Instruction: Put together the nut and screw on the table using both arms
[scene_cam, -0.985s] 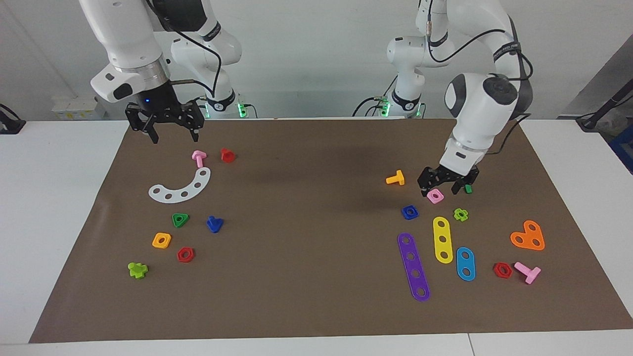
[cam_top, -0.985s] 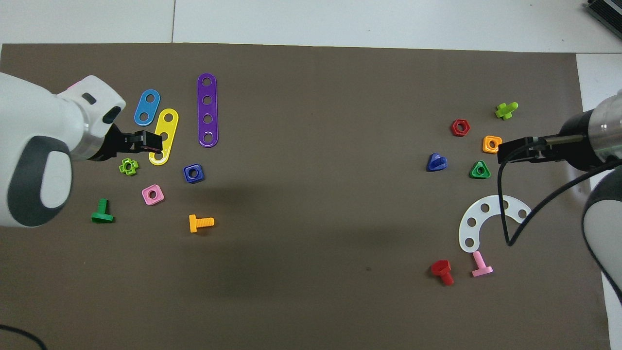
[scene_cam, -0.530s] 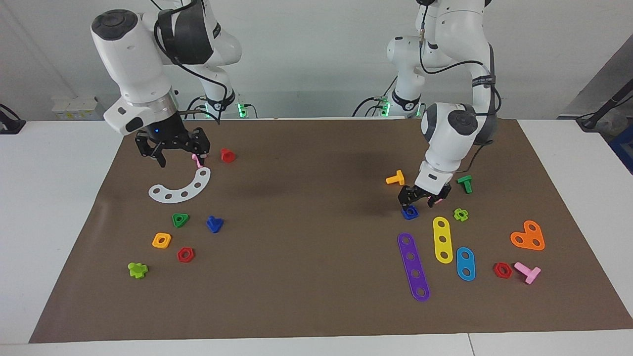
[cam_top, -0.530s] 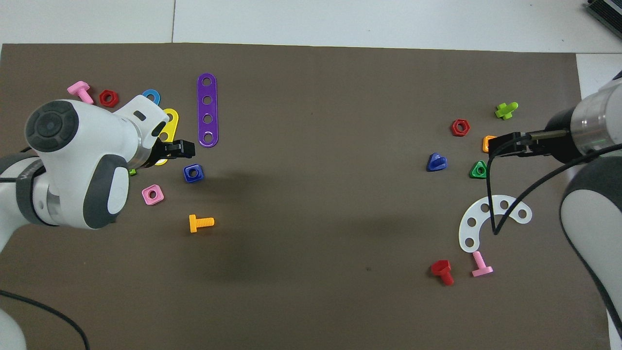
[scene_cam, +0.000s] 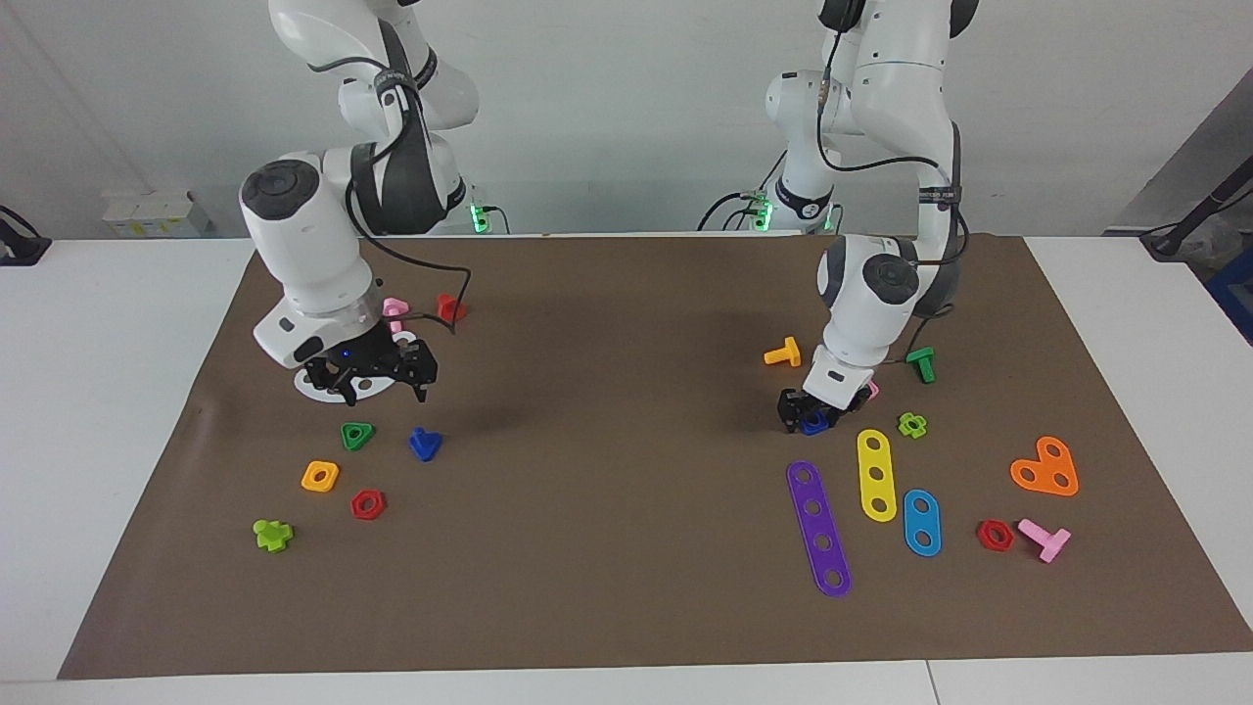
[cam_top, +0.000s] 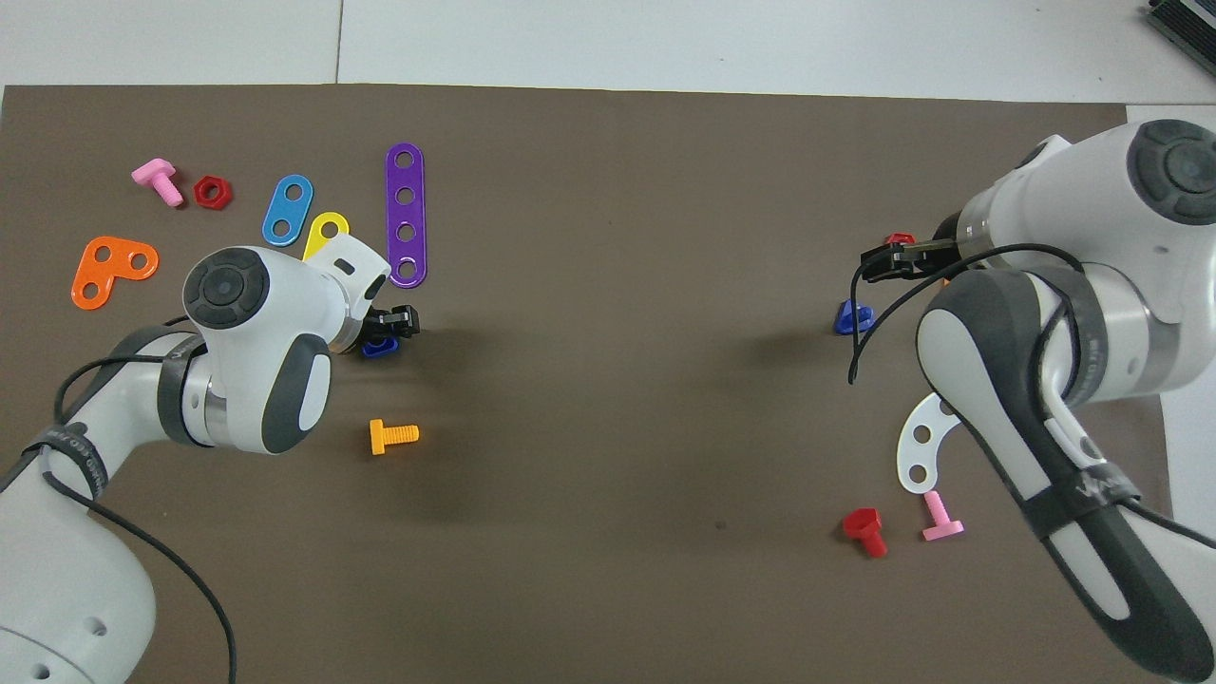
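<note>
Screw (scene_cam: 424, 444): dark blue, wide head down on the surface (scene_cam: 626, 587), shank up. It lies free toward the right arm's end, farther from the robots than the white arc (scene_cam: 309, 386), with a green triangular nut (scene_cam: 357, 436) beside it. Nothing touches it.

Right gripper (scene_cam: 387, 394): well above the surface, fingers (scene_cam: 423, 390) wide apart, short of the screw and empty. Judged step: reach for the screw. To do it well, it should centre over the shank, and come down with the fingers straddling the head or shank. They should close only once they are level with it. The triangular nut is close and could be nudged.

Nut (scene_cam: 812, 423): dark blue, square, flat on the surface toward the left arm's end. It lies nearer the robots than the purple strip (scene_cam: 818, 529), and a yellow bolt (scene_cam: 783, 352) is close by.

Left gripper (scene_cam: 807, 411): down at the nut, black tips on either side of it. Whether it has clamped cannot be told. Judged step: pick up the nut. A square hold on two flat sides with the hole left clear would help, then a straight lift. A grip on the rounded corners could let the nut twist or pop out.

Assembly: not begun, as both parts are on the surface and well apart.
</note>
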You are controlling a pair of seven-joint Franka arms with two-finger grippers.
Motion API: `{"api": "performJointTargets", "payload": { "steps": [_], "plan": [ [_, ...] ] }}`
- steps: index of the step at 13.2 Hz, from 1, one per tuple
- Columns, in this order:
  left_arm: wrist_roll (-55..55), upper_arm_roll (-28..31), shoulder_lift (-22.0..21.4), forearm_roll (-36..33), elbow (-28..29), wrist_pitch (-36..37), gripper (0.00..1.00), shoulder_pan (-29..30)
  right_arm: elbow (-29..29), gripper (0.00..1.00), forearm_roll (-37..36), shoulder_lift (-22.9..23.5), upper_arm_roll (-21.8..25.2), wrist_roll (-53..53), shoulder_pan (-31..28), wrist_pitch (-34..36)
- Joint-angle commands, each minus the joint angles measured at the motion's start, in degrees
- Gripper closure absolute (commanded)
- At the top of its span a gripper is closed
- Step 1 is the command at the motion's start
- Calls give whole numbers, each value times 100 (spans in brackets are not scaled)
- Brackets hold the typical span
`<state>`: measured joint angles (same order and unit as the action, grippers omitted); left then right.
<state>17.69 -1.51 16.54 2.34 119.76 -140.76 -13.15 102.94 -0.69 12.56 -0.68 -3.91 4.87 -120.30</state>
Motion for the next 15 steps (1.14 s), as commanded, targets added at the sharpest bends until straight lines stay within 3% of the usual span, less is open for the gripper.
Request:
{"api": "performJointTargets", "payload": {
  "steps": [1,2,3,6,10,12,14,15],
  "plan": [
    [6,80,-64,-84,91,-74,75,-39,303,2,69,202,-37,-40,23,-536],
    [6,80,-64,-119,74,-48,96,-30,584,4,77,203,-37,-49,23,-852],
    [6,80,-64,-120,56,-39,100,-21,813,5,86,220,-37,-92,23,-1168],
    [-3,80,-3,-120,-171,48,100,-4,1149,12,86,282,-37,-198,93,-1575],
    [-11,89,244,-120,-1322,1215,100,31,1263,20,86,291,-37,-137,102,-1584],
    [-11,89,279,-120,-1429,1279,100,31,1316,30,86,264,-37,-110,102,-1584],
    [-20,98,297,-120,-1482,1297,100,31,1316,49,77,264,-28,-110,102,-1576],
    [-29,98,314,-120,-1499,1297,100,31,1316,54,77,264,-28,-93,102,-1576]
  ]
}}
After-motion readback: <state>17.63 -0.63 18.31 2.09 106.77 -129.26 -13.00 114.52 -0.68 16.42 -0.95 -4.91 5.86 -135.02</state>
